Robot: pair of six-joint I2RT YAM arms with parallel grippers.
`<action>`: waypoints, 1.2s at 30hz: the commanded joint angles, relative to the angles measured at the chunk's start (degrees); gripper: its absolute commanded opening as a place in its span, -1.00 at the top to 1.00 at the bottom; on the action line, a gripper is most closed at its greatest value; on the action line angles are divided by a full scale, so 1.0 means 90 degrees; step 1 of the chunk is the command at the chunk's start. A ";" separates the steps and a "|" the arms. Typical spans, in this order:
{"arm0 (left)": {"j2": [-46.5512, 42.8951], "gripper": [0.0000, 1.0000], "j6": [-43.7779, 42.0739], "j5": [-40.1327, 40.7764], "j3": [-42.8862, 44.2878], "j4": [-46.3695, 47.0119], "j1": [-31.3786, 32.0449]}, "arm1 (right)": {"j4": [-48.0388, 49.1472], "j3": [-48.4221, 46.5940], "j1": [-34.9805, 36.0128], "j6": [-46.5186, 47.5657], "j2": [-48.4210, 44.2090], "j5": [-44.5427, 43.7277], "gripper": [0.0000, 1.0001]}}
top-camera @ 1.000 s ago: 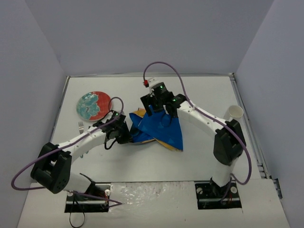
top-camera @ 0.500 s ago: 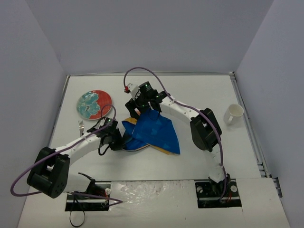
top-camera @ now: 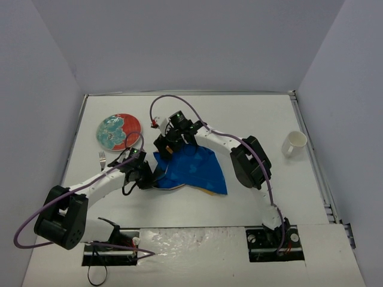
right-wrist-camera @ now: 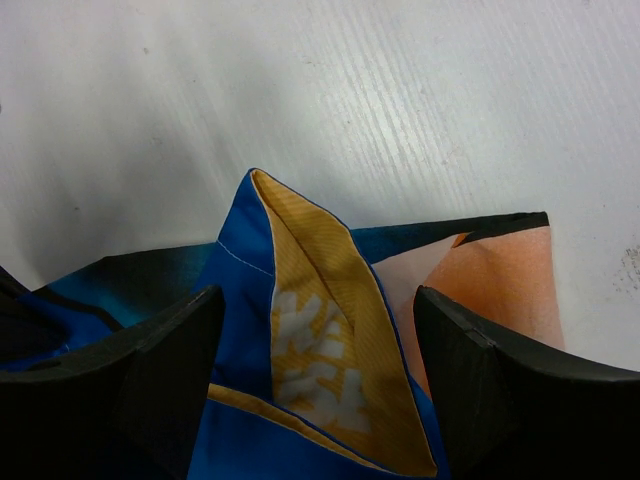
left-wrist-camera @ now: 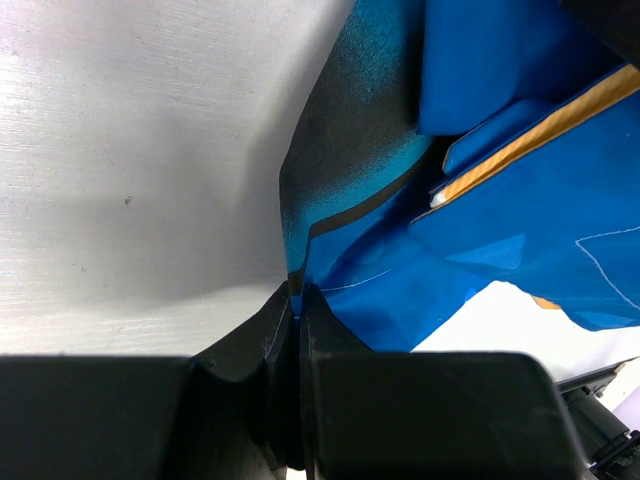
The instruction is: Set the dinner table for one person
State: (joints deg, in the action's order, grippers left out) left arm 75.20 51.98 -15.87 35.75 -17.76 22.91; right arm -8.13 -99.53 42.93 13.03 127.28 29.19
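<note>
The blue placemat [top-camera: 194, 169] with yellow trim lies crumpled and folded on the white dinner table [top-camera: 257, 113], near the middle. My left gripper [top-camera: 151, 175] is shut on the placemat's left edge; the left wrist view shows the blue cloth [left-wrist-camera: 480, 230] pinched between the closed jaws [left-wrist-camera: 296, 300]. My right gripper [top-camera: 166, 146] hangs open over the placemat's far left corner. In the right wrist view a raised blue and yellow fold [right-wrist-camera: 320, 350] sits between the spread fingers [right-wrist-camera: 170, 360], untouched.
A red and teal plate [top-camera: 118, 132] lies at the far left. A fork [top-camera: 102, 160] lies just in front of it, beside my left arm. A white cup [top-camera: 295, 142] stands at the right edge. Grey walls enclose the table on three sides.
My right gripper has swung left along the placemat's far edge and now stands open over its far left corner. My left gripper has drawn the held edge slightly left and nearer.
</note>
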 commanded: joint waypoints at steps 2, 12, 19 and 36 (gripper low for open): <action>-0.0172 1.00 -0.0068 -0.0039 0.0071 0.0152 -0.0060 | 0.0132 -0.0030 0.0074 0.0070 -0.0106 0.0002 -0.14; -0.0399 1.00 -0.0077 0.0038 -0.0001 0.0042 -0.0157 | -0.0114 -0.0161 0.0068 0.0250 0.0045 0.0000 0.93; -0.0690 1.00 -0.0301 0.0111 0.0122 -0.0320 -0.0258 | -0.0158 -0.0192 -0.0127 0.0049 -0.0292 -0.0304 1.00; -0.1679 1.00 -0.3000 0.2013 0.3907 -0.2665 -0.1226 | -0.0135 0.1235 -0.2828 -0.1838 -0.5585 -0.2935 1.00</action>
State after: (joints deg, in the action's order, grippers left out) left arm 62.52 32.89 -3.42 61.17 -38.27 12.61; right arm -10.63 -90.88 17.96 0.61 87.34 8.02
